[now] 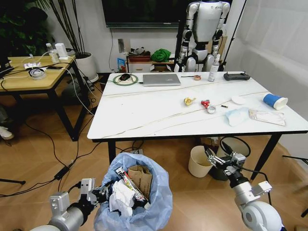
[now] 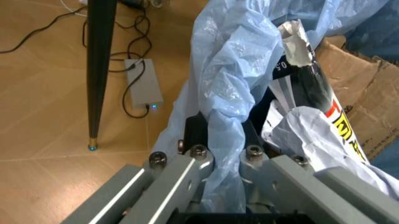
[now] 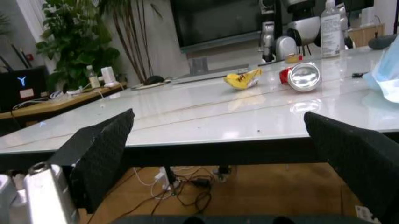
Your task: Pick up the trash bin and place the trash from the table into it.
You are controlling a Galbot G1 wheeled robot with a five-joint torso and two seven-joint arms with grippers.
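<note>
The left gripper (image 1: 96, 191) clamped the bag-lined rim of the trash bin (image 1: 137, 197) — held low before the table (image 1: 144, 115) to catch litter. The right gripper (image 1: 224, 160) (jaws spread, empty) faced the yellow wrapper (image 3: 243, 78) and can (image 3: 300, 76).

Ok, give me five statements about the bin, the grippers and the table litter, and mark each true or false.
1. The left gripper is shut on the bag rim of the trash bin. True.
2. The trash bin is empty. False: it holds a torn cardboard box, crumpled white paper and a wrapper.
3. The right gripper holds the can. False: it is open and empty, below the edge of the table.
4. The can lies on its side on the table. True.
5. The blue paper cup stands upright. False: it lies on its side.
</note>
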